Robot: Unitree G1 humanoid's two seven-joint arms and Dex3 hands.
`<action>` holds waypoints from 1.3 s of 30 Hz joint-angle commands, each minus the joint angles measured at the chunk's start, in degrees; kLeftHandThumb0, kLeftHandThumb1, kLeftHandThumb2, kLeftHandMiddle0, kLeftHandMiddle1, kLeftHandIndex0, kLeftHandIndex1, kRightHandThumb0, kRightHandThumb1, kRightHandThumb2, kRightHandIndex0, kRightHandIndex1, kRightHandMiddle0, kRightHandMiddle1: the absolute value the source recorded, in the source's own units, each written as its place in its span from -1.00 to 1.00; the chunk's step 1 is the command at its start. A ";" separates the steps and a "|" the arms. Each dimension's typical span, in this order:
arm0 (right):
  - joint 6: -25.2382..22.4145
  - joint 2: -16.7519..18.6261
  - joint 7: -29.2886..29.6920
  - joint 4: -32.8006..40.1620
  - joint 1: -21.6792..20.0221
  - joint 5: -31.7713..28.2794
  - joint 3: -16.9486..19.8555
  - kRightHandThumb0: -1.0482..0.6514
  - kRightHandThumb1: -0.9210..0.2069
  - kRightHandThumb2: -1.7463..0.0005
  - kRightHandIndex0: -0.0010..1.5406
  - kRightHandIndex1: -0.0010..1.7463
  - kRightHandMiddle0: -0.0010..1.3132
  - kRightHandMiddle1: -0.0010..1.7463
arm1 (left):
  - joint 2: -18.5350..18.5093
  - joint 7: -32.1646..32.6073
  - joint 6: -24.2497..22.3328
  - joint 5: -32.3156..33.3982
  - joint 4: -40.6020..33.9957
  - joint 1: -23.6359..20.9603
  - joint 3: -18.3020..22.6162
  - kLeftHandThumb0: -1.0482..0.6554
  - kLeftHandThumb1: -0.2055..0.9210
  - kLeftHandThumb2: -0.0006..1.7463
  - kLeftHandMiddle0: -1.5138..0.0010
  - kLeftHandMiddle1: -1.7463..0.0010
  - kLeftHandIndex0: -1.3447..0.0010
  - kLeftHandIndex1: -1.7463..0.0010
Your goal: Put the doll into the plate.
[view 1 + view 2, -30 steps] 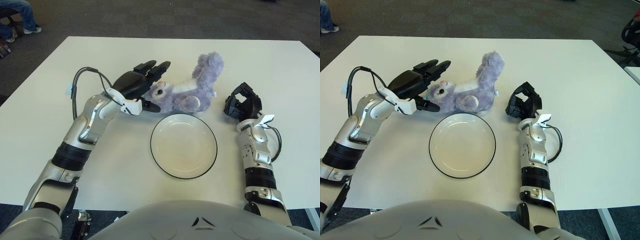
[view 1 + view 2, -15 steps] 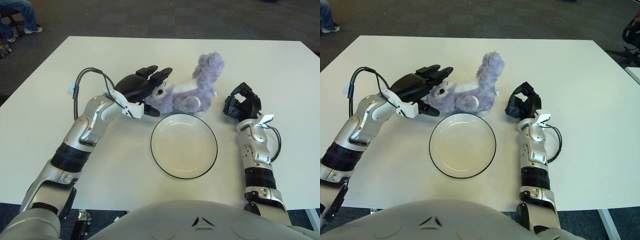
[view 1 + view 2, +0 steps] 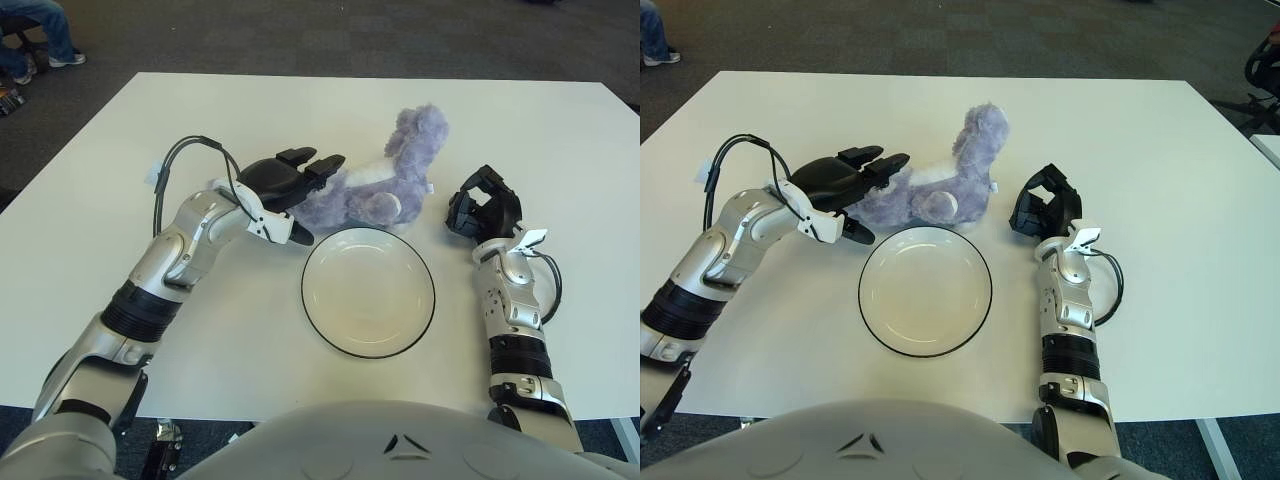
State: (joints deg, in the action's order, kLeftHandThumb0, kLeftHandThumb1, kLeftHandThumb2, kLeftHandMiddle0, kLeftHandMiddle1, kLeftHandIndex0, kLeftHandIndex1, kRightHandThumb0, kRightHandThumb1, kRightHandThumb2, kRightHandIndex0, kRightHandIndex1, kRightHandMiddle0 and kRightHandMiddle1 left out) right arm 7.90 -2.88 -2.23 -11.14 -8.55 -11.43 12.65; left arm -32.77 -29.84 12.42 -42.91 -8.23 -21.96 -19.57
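A purple plush doll (image 3: pixel 385 180) lies on the white table just behind the empty white plate with a dark rim (image 3: pixel 368 291). My left hand (image 3: pixel 290 185) lies over the doll's head at its left end. Its fingers are spread above the head and its thumb sits low in front, near the plate's left rim. The hand covers the doll's face. The doll rests on the table. My right hand (image 3: pixel 482 210) is parked to the right of the doll and plate, fingers curled and holding nothing.
The white table (image 3: pixel 120 160) spreads wide on all sides. A cable loops off my left forearm (image 3: pixel 185 150). A seated person's legs (image 3: pixel 40 30) show at the far left beyond the table.
My left hand has turned palm-down and lowered over the doll's head, hiding its face. The doll's head has tipped down slightly. The right hand has not moved.
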 commanded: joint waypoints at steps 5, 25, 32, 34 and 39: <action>-0.48 0.13 0.44 1.07 0.14 0.06 -0.16 -0.37 0.22 -0.62 0.57 1.00 0.04 1.00 | -0.83 -0.93 0.91 -2.99 2.28 -1.90 -2.38 -0.96 1.00 -0.59 0.98 1.00 1.00 1.00; -0.02 0.38 0.46 1.40 0.36 -0.24 -0.52 -0.37 0.21 -0.62 0.56 1.00 0.04 1.00 | 0.80 5.62 4.42 -5.43 8.40 -3.64 -4.78 -0.86 0.98 -0.61 0.86 0.93 1.00 1.00; -0.12 0.54 0.92 1.66 0.47 -0.08 -0.58 -0.37 0.22 -0.62 0.57 1.00 0.04 1.00 | 2.86 8.89 4.00 -4.94 10.14 -3.19 -4.90 -0.83 0.99 -0.67 0.95 0.65 1.00 0.91; -0.13 0.59 0.95 1.69 0.48 -0.14 -0.55 -0.37 0.22 -0.62 0.57 1.00 0.04 1.00 | 3.68 9.26 3.49 -4.80 10.75 -3.12 -5.05 -0.81 0.98 -0.68 0.97 0.60 1.00 0.89; -0.13 0.60 0.72 1.75 0.49 -0.36 -0.53 -0.37 0.22 -0.62 0.57 1.00 0.04 1.00 | 6.92 10.97 1.51 -3.46 12.76 -2.48 -4.93 -0.80 0.96 -0.68 1.00 0.49 1.00 0.81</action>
State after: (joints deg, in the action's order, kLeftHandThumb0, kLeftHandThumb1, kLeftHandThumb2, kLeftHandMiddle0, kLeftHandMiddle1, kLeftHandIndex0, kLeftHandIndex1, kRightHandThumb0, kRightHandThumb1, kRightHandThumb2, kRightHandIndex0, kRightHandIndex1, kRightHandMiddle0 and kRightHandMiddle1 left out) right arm 7.89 -2.49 -1.67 -10.09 -8.19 -11.55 11.92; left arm -27.62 -19.61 14.98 -47.12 2.80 -25.72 -23.77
